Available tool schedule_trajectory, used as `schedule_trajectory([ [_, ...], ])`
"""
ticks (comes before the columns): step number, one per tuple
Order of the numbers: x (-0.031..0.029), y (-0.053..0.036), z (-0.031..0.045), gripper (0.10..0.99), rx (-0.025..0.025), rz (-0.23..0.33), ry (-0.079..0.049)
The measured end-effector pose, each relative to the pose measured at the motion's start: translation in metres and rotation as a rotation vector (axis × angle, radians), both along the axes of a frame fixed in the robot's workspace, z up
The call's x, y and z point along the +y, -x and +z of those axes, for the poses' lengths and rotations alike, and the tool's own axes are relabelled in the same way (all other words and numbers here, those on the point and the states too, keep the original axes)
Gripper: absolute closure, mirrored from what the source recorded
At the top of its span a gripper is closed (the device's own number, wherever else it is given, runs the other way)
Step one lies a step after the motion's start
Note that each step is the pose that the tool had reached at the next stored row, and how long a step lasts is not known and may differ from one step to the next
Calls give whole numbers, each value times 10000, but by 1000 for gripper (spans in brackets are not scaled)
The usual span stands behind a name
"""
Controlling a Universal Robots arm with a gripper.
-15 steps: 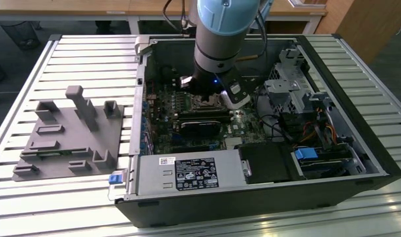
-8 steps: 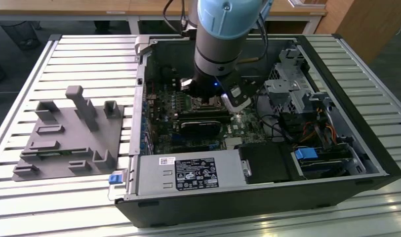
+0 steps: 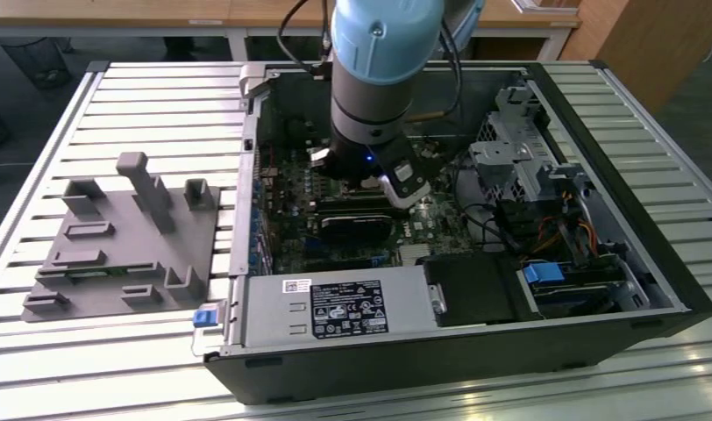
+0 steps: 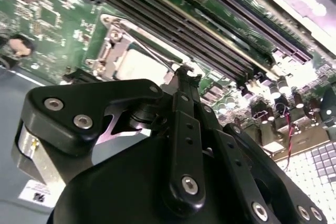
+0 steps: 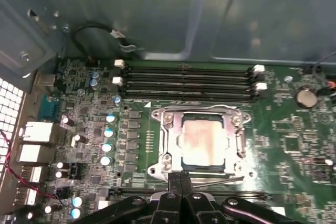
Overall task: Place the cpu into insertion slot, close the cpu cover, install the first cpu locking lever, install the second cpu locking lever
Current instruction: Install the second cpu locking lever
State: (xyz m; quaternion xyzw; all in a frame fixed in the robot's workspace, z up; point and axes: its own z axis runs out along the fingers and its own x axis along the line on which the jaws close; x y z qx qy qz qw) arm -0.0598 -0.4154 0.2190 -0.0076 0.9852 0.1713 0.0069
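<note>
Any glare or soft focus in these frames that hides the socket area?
First wrist view: even light, mild sheen on the cpu, cpu cover readable. Second wrist view: the end effector looms dark and near; blown-out glare on the board beyond, cpu washed pale. Exterior view: the arm blocks the socket; sheen on the slatted table.

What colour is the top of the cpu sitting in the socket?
Dull silvery-tan, slightly blotchy. The cpu shows best in the first wrist view, framed by the silvery cpu cover.
</note>
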Motion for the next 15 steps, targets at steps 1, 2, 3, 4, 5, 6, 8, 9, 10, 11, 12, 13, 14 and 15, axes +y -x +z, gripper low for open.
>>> schedule_trajectory([
  [1, 0, 17, -18, 980, 0, 0, 0],
  [2, 0, 30, -35, 980, 1, 0, 2],
  [3, 0, 37, -53, 980, 1, 0, 2],
  [4, 0, 40, -71, 980, 1, 0, 1],
  [5, 0, 42, -91, 980, 2, 1, 1],
  [6, 0, 43, -109, 980, 1, 1, 1],
  [8, 0, 49, -145, 980, 2, -1, 1],
  [9, -1, 53, -162, 980, 1, -1, 0],
  [10, -2, 58, -174, 980, 2, -1, -6],
  [11, -5, 68, -182, 980, 3, -1, -25],
  [12, -7, 82, -189, 980, 3, -2, -57],
  [13, -10, 98, -197, 980, 1, -2, -99],
  [14, -13, 112, -205, 980, 2, -2, -128],
  [15, -14, 122, -212, 980, 1, -2, -155],
])
